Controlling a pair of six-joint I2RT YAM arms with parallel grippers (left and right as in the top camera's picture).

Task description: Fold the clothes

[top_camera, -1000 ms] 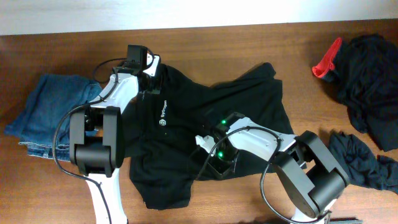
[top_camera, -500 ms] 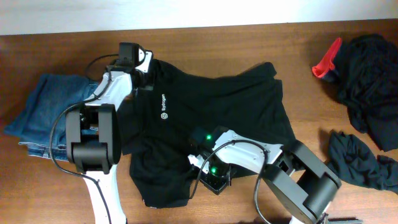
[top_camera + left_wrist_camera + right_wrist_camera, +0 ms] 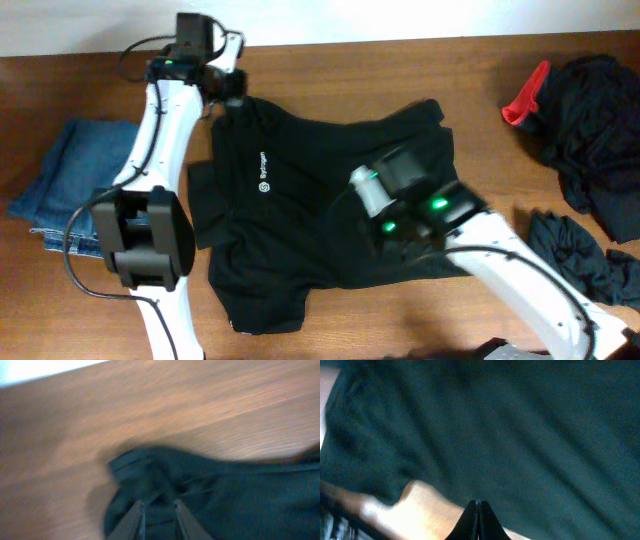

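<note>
The black shirt [image 3: 330, 170] lies spread, somewhat rumpled, on the middle of the wooden table [image 3: 400, 60], its white chest logo [image 3: 264, 185] facing up on its left half. The lettering runs toward and away from the robot, so I judge the shirt's long axis to run across the table from left to right. The left gripper [image 3: 157, 506] sits at the shirt's far-left corner. Its fingers [image 3: 134, 520] stand narrowly parted with a bunched edge of black cloth just past the tips, and no cloth is plainly pinched between them. From that claw the whole shirt stretches away toward the near side and to the right. The right gripper [image 3: 477, 505] is pressed shut with nothing visible between its tips, hanging over the shirt's right-hand middle with dark cloth filling nearly all of its view. The left arm is therefore the nearer to the far-left edge, and the right arm to the right half and the near hem. By count there are two arms, one spread shirt, one pair of folded blue jeans [image 3: 75, 180] just left of it, one dark heap [image 3: 600, 110] at the far right with one red piece [image 3: 525, 100] beside it, and one loose dark garment [image 3: 580, 260] nearer
</note>
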